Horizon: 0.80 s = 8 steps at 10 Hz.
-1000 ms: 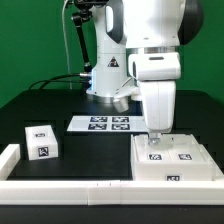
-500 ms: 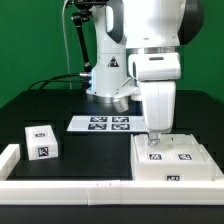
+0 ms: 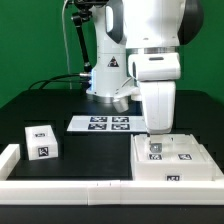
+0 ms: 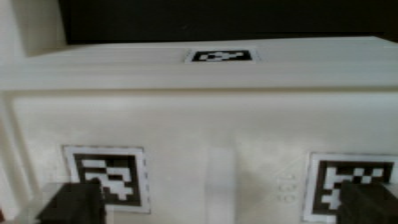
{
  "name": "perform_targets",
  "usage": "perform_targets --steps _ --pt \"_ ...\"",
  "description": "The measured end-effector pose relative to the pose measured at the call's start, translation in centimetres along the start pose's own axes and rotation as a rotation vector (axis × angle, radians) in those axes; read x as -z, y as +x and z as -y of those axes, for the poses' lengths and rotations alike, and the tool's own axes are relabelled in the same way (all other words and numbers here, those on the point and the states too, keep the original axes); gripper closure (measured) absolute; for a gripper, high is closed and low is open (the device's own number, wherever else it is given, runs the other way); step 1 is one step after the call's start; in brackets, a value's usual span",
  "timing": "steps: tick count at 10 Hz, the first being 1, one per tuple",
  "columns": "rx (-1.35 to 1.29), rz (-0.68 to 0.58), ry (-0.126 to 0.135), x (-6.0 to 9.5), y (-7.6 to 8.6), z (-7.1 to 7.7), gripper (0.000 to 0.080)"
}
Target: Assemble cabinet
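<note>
On the black table (image 3: 100, 150), the cabinet (image 3: 200, 166) lies directly under the tool (image 3: 155, 147), fingers apart.

Wrist view blurred; jaws cut by its edge, cabinet (image 4: 196, 105) tags (image 4: 107, 178) perhaps unreadable

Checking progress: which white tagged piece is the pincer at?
The large white box-shaped cabinet at the exterior view's right; the small white block lies far off, left.
</note>
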State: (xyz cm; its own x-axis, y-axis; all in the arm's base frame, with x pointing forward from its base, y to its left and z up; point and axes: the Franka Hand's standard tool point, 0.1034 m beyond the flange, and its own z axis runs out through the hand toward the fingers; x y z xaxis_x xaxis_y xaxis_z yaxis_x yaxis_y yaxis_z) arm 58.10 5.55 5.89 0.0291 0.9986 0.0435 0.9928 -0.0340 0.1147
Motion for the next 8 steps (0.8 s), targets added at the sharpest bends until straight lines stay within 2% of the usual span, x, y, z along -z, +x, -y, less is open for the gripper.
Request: perform_targets --steps 1,2,6,8 --pt "-0.006 -0.001 -0.007 0.1 -0.1 -0.3 0.0037" --pt "-0.027 -0.004 -0.028 0.7 0.0 0.2 0.0008" --pt "-0.223 -0.031 -0.099 3.2 0.8 5.3 0.0002" --pt "-0.251 -0.032 -0.091 3.1 0.7 7.0 0.0002"
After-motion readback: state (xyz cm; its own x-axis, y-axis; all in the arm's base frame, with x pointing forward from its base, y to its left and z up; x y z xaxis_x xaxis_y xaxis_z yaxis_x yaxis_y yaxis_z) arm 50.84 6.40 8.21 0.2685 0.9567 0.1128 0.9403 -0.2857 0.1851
